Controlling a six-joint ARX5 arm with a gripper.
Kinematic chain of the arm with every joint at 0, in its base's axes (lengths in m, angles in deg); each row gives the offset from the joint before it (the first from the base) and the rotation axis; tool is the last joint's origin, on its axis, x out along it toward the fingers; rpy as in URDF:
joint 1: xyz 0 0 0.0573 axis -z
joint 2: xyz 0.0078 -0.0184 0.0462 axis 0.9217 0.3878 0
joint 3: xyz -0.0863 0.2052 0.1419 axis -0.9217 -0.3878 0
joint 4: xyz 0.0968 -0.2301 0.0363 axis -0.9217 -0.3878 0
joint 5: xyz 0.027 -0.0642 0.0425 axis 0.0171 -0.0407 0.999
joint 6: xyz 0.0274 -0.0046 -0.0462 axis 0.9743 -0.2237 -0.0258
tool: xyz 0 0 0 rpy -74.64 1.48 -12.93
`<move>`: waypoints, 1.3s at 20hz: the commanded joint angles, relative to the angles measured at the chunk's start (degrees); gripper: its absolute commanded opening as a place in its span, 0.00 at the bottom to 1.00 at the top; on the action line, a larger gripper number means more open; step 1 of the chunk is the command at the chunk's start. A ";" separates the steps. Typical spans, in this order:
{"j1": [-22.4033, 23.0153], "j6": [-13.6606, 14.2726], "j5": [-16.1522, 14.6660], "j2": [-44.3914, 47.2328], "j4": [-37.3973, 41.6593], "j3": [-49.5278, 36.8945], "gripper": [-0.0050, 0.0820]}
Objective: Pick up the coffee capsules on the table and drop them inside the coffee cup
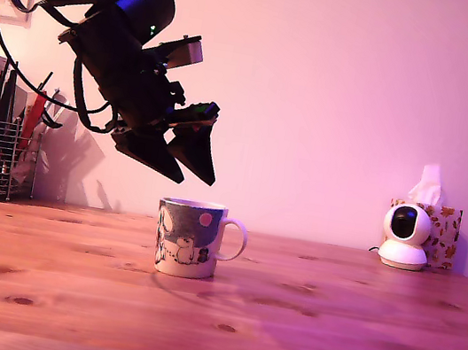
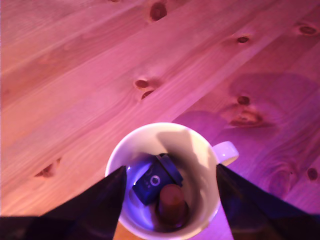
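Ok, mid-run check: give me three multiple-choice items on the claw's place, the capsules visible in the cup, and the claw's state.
1. Where is the claw?
A. Above the coffee cup
B. Beside the tissue box
C. Resting on the table

2. Which capsules show inside the cup in the wrist view?
A. None
B. A blue capsule and a brown capsule
C. Two green ones

3. What is the claw's state?
A. Shut on a capsule
B. Shut and empty
C. Open, holding nothing

Answers:
1 A: the exterior view shows its tips hanging just over the rim.
2 B: both lie at the bottom; a third cannot be made out.
3 C: the wrist view shows the fingers spread to either side of the cup, with nothing between them.
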 commanded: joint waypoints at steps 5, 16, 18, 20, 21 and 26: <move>-0.44 1.92 0.31 -1.36 -1.57 0.48 0.29; -0.42 -0.74 -2.75 -4.98 -6.88 0.46 0.03; -0.42 -0.94 -2.73 -6.49 -7.89 0.44 0.03; -0.42 -0.96 -2.75 -7.72 -8.15 0.02 0.03; -0.42 -0.96 -2.75 -8.31 -8.11 -0.55 0.03; -0.42 -1.05 -3.72 -11.39 -5.81 -4.96 0.03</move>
